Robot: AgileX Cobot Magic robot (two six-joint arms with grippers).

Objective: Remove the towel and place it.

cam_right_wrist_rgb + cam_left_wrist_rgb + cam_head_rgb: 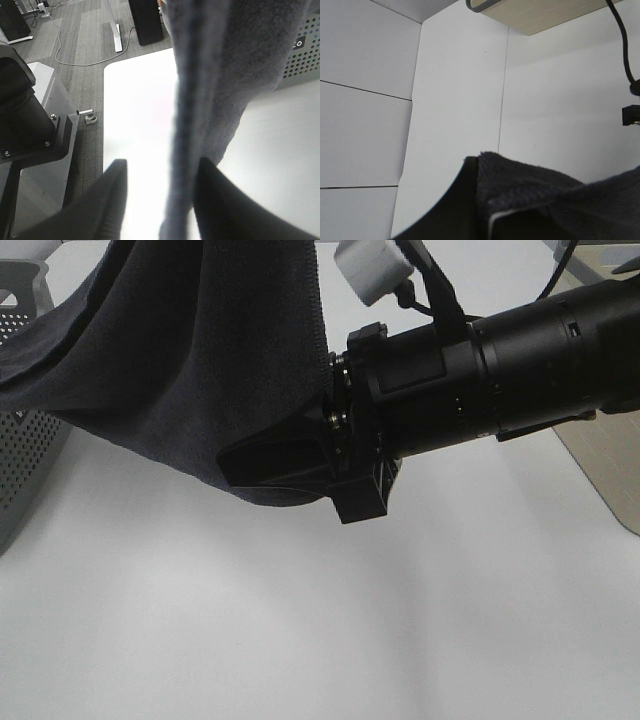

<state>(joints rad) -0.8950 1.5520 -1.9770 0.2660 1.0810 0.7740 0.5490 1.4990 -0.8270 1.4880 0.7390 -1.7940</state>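
Towel (180, 360) hangs between parted fingers of the right end effector (161, 165).

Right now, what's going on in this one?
The left gripper is shut on the dark towel and holds it up, so the cloth hangs above the white table. One end trails toward the grey perforated basket. The right gripper is at the towel's hanging lower edge. Its jaws are open on either side of the cloth and not yet clamped. The towel has not been set down anywhere.
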